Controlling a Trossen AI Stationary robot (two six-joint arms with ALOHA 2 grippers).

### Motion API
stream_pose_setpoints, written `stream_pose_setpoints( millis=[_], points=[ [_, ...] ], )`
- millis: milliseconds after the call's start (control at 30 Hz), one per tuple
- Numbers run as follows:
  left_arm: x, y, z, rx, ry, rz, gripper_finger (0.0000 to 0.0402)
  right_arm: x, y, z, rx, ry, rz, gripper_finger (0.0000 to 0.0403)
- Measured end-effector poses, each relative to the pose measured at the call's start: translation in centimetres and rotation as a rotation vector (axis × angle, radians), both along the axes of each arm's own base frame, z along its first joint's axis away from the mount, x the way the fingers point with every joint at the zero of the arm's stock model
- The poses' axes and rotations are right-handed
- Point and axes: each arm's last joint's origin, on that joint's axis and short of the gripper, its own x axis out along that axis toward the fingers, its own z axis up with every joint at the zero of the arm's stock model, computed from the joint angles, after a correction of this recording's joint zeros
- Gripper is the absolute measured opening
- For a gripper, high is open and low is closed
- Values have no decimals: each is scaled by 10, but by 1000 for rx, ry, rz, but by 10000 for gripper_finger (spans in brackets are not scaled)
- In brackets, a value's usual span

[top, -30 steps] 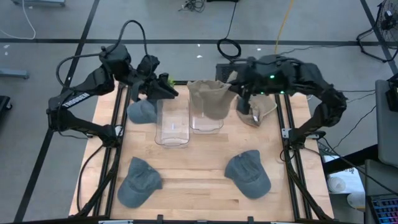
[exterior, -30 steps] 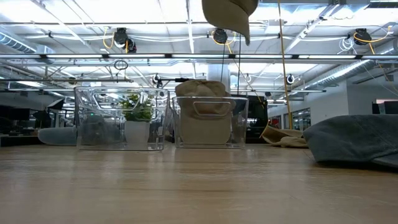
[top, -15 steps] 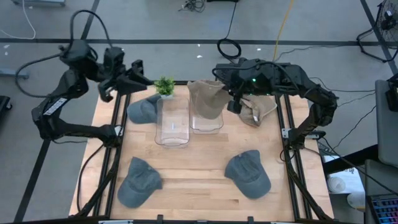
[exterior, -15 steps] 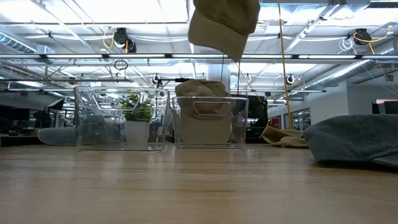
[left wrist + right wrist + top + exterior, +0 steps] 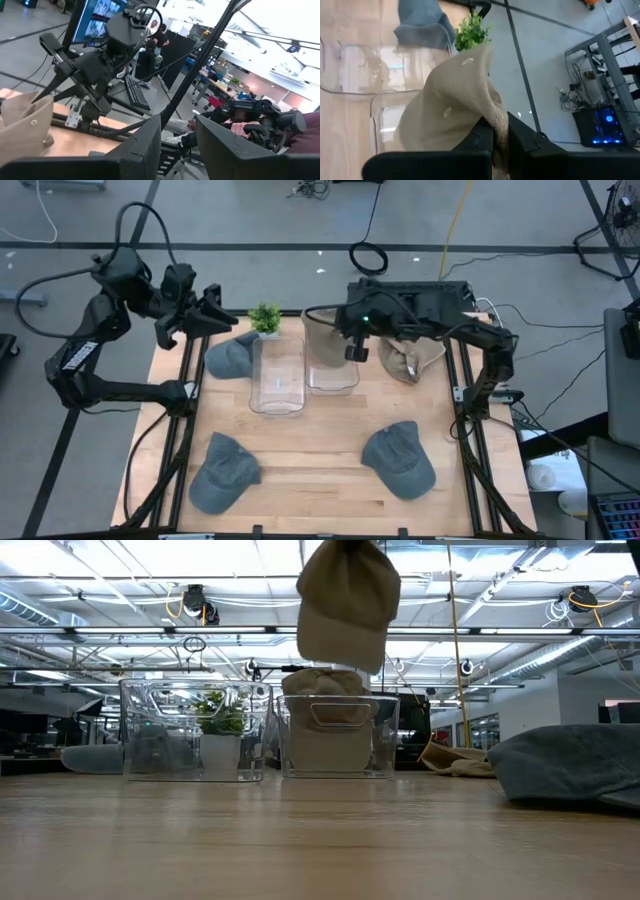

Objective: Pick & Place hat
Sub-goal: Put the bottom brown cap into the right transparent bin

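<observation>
Wooden table (image 5: 320, 470): right gripper (image 5: 499, 131) clenches a tan cloth cap (image 5: 345, 602) above the frame-centre clear bin (image 5: 335, 735); three grey caps remain, left gripper (image 5: 177, 132) released.

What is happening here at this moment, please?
The right gripper holds a tan hat in the air above the right clear bin, which already contains a tan hat. The left gripper is off the table's far left corner, fingers apart, holding nothing. Three grey hats and another tan one lie on the table.
</observation>
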Motion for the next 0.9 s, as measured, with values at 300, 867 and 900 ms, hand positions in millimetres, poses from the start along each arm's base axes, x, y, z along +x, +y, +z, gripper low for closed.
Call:
stream_pose_setpoints(
  millis=[300,867,900],
  points=[
    [-5,-3,0,11,-1,1,129,20,-9,-17,12,21,-32,8],
    [-15,-8,3,47,-32,2,129,37,-42,-47,81,67,-128,8],
    [-15,-8,3,47,-32,2,129,37,-44,-51,91,85,-137,8]
  ],
)
